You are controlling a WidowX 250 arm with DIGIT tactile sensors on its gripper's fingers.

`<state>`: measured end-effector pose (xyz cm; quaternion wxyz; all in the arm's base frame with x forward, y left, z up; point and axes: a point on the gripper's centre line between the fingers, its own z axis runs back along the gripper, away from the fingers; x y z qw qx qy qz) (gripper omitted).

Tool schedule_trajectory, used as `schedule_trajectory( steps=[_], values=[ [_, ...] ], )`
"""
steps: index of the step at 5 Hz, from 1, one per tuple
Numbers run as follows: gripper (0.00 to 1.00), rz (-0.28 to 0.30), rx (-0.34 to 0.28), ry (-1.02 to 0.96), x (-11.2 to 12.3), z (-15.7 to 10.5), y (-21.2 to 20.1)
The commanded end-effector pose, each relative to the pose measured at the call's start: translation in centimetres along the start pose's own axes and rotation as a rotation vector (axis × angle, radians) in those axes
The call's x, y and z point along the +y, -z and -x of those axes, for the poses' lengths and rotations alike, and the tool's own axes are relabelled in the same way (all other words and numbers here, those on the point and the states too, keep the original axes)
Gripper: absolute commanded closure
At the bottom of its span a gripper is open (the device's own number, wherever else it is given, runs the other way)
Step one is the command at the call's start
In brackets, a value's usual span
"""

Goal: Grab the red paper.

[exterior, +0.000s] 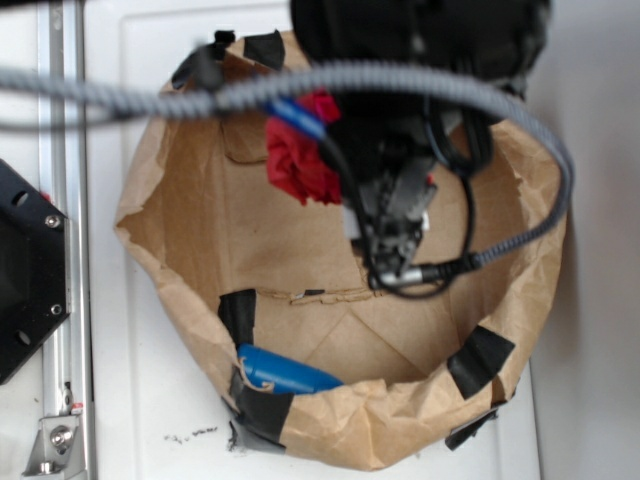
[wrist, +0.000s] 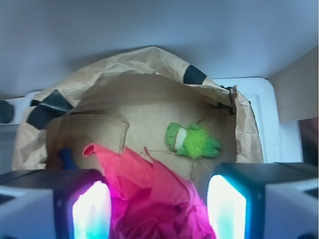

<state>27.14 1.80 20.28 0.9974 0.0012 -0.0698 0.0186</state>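
The red paper (wrist: 159, 194), a crumpled wad with many folds, fills the space between my two lit fingers in the wrist view. It presses on the left pad (wrist: 92, 209) and reaches the right pad (wrist: 227, 206) low down. My gripper (wrist: 158, 209) is shut on it, jaws wide around the bulky wad. In the exterior view the red paper (exterior: 300, 160) shows beside the dark gripper (exterior: 390, 210), over the back of the brown paper bag (exterior: 190, 220). The fingertips are hidden there.
On the brown paper bag's floor (wrist: 144, 119) lies a green plush toy (wrist: 192, 140). A smooth blue object (exterior: 290, 372) leans inside the near wall. A grey braided cable (exterior: 350, 80) crosses above the bag. A black mount (exterior: 25, 270) sits at the left.
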Motion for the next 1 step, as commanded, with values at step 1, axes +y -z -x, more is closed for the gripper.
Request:
schedule_trajectory(
  steps=[1],
  values=[
    [1.0, -0.055, -0.042, -0.007, -1.13, -0.37, -1.74]
  ],
)
